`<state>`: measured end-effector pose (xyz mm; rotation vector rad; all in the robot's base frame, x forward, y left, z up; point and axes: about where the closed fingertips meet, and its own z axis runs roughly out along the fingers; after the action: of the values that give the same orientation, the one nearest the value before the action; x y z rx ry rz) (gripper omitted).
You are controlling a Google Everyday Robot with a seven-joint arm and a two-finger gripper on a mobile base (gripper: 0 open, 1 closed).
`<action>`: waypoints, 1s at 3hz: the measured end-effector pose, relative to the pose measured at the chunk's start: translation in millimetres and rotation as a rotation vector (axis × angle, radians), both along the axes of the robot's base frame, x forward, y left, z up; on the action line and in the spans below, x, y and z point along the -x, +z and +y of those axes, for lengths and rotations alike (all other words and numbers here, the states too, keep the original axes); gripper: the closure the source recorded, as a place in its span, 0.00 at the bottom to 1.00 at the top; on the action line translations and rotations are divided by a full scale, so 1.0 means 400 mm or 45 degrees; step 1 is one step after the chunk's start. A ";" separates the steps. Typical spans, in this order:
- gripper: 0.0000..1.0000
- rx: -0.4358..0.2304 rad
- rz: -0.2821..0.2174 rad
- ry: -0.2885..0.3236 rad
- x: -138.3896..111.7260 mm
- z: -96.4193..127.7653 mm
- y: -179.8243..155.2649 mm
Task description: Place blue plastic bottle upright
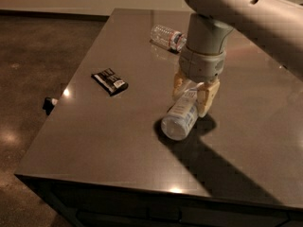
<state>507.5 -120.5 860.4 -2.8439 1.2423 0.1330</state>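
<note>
The cap end of the blue plastic bottle [179, 120] is hidden behind the gripper [193, 94], so only its labelled body and round base show. The arm [227, 6] is cut off by the top and right edges. A 2nd, clear ribbed bottle [166, 36] lies on its side near the far edge of the table [118, 136], and its right end disappears behind the arm's wrist. The print on the black packet [110, 81] is too small to read. A small dark object [49, 104] sits just off the table's left edge, and what it is cannot be told.

The gripper points straight down over the middle of the table. Its 2 tan fingers [208, 97] are spread wider than the bottle and are closing on it, 1 on each side of its upper part, but the gripper is not yet clamped on the blue plastic bottle. The bottle is not upright: it lies on its side, with its base toward the camera and its top end between the fingers. Whether the base touches the surface cannot be told. A dark shadow spreads from the bottle toward the near right corner. The packet lies well apart to the left.
</note>
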 end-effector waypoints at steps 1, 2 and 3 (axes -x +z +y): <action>0.64 -0.016 -0.020 0.018 -0.011 -0.020 0.017; 0.95 -0.088 -0.116 0.048 -0.032 -0.056 0.092; 1.00 -0.133 -0.189 0.064 -0.046 -0.080 0.148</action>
<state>525.9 -152.6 919.5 -2.7406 1.1022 -0.0115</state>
